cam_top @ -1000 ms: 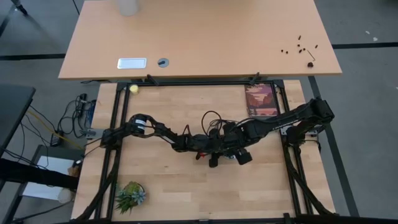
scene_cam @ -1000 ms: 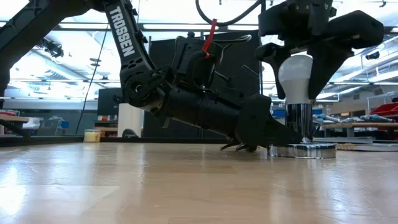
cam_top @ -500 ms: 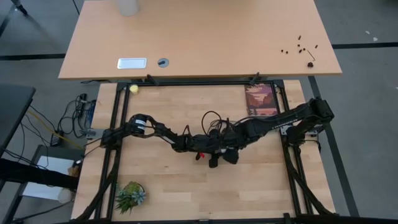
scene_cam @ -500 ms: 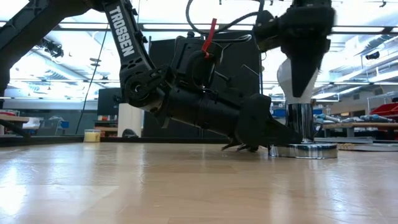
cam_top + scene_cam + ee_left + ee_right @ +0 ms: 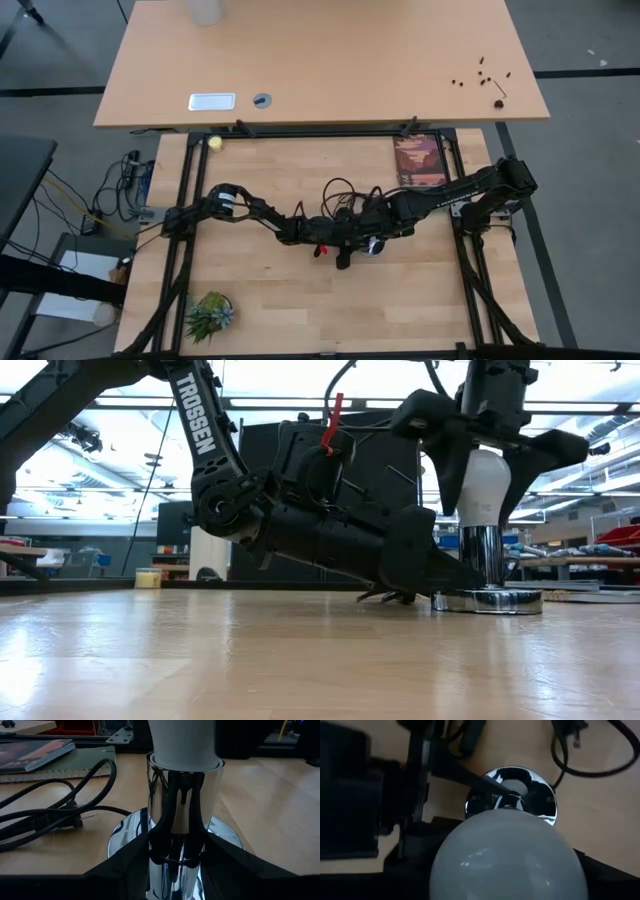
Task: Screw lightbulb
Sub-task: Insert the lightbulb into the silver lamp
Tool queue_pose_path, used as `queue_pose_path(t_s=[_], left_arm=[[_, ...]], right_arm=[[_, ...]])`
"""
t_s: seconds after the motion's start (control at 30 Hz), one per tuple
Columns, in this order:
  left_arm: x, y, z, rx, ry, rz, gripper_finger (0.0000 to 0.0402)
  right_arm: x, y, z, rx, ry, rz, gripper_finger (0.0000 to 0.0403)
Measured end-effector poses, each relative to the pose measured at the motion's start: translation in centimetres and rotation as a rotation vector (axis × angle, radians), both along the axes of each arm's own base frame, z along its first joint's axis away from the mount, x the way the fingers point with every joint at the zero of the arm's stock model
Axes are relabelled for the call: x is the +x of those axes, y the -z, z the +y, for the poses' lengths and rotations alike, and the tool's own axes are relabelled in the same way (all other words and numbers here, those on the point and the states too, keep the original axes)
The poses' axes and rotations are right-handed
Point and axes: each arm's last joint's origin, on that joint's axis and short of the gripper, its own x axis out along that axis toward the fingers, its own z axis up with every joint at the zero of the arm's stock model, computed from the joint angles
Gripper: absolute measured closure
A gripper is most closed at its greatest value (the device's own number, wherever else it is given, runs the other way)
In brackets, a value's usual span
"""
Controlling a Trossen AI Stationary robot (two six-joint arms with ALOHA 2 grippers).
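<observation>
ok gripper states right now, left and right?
Left gripper: closed on the chrome socket stem, holding it steady.
Right gripper: fingers straddle the lightbulb from above; grip cannot be told.

Pale wooden desk [image 5: 320, 60] beyond light plank worktable [image 5: 290, 300]; grey floor [image 5: 590, 200]; small green plant [image 5: 210, 315] near corner; bright ceiling strip lights [image 5: 110, 425]

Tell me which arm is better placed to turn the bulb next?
The right. Its gripper is above the lightbulb, fingers spread around the white globe. The left gripper lies low, bracing the chrome socket.
</observation>
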Motion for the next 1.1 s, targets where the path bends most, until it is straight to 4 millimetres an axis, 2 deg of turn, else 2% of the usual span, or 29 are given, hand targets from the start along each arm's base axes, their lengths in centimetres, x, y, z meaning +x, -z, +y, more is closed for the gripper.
queue_pose_path(t_s=[0.17, 0.27, 0.4, 0.77, 0.93, 1.1], left_arm=[[0.0, 0.0, 0.0, -0.003, -0.004, 0.0, 0.0208], [0.0, 0.0, 0.0, -0.005, -0.004, -0.001, 0.0208], [0.0, 0.0, 0.0, -0.006, -0.004, -0.001, 0.0208], [0.0, -0.1, 0.0, -0.027, -0.014, -0.001, 0.0208], [0.0, 0.0, 0.0, -0.021, -0.011, 0.002, 0.0208], [0.0, 0.1, 0.0, 0.005, -0.003, 0.021, 0.0208]], right_arm=[[0.0, 0.0, 0.0, 0.038, 0.134, -0.003, 0.0118], [0.0, 0.0, 0.1, 0.062, 0.148, 0.002, 0.0114], [0.0, -0.4, 0.1, 0.054, 0.079, -0.005, 0.0115], [-0.6, -3.6, -0.4, -0.01, -0.078, 0.025, 0.0113], [-0.6, -5.1, 0.8, -0.012, -0.148, -0.009, 0.0112], [-1.6, -5.3, 4.2, -0.105, -0.257, -0.026, 0.0112]])
